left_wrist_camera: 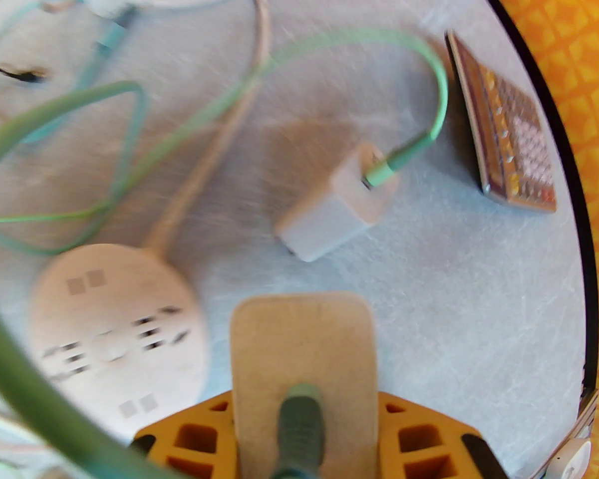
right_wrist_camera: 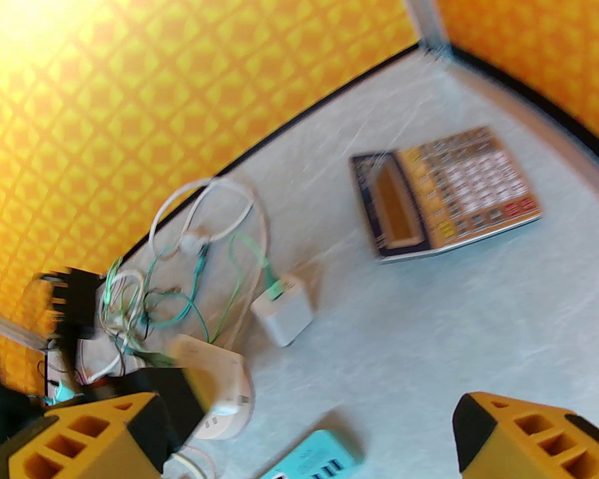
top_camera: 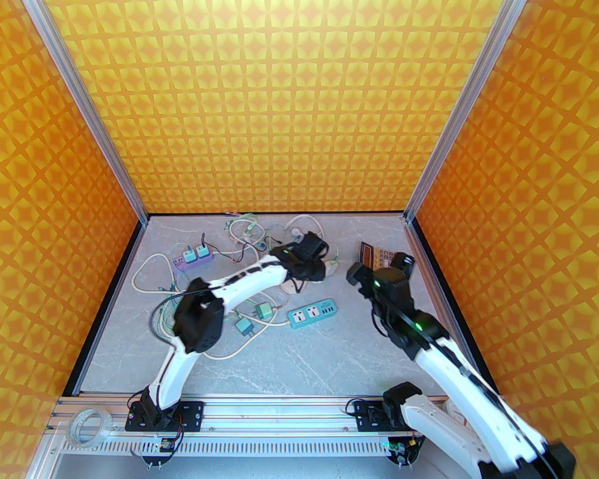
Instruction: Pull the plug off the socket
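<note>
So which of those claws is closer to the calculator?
Right. The right gripper hangs open right next to the calculator, on its near side. The left gripper is farther left, gripping a beige plug beside the round white socket.

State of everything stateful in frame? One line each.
Plug: out of socket, held.
Socket: slots empty.
Left end effector: shut on plug.
Right end effector: open, empty.
Charger: green cable plugged in, lying loose.
Teal strip: outlets empty.
Purple strip: two adapters plugged in.
</note>
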Robot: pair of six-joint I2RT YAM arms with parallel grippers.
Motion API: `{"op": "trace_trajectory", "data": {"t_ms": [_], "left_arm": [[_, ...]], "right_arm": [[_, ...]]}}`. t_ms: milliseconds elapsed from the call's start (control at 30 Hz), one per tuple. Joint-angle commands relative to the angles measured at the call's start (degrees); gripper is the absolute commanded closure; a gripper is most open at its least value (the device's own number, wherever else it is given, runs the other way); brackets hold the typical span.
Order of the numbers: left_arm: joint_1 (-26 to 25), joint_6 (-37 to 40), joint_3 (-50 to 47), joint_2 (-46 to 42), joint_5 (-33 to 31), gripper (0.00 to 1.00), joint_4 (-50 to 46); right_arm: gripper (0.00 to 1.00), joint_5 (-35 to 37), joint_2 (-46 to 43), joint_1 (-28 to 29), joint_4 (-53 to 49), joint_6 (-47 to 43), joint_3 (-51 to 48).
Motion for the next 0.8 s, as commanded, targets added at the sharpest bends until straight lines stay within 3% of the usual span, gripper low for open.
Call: {"op": "trace_trajectory", "data": {"t_ms": [0,133,200,367,500,567,633,700,767], "left_arm": [[-0.4,-1.3,3.8,3.0,2.0,0.93,1.1],[-0.4,-1.7,4.8,5.2,2.6,0.89,1.2],[-0.2,-1.6,4.6,5.2,2.6,0.72,1.1],[0.0,-0.8,2.9,2.6,2.4,0.56,0.7],[0.0,0.3,1.0,-1.9,1.6,0.28,0.2],[0.1,0.8,-0.2,-4.5,0.9,0.22,-0.1],[0.3,1.3,-2.2,-7.4,0.3,0.09,0.3],[0.7,1.8,-4.0,-10.3,-0.4,0.01,0.1],[1.5,2.1,-6.1,-13.1,-0.9,0.01,-0.2]], "right_arm": [[0.02,3.1,-1.3,-0.2,-3.4,-1.3,-1.2],[0.02,2.0,-1.5,-0.2,-3.7,-1.1,-1.8],[0.02,1.3,-1.5,-0.2,-3.4,-1.0,-2.2],[0.02,-0.8,-1.1,-0.2,-2.1,-0.9,-2.4],[0.02,-3.4,0.0,-0.2,-1.0,-2.0,-1.7],[0.02,-5.1,0.7,-0.2,-0.2,-3.0,-1.2],[0.01,-7.2,1.4,-0.2,0.8,-4.2,-0.5],[0.01,-9.2,2.1,-0.2,1.9,-5.5,0.1],[0.01,-11.4,2.8,-0.2,3.3,-6.8,0.7]]}}
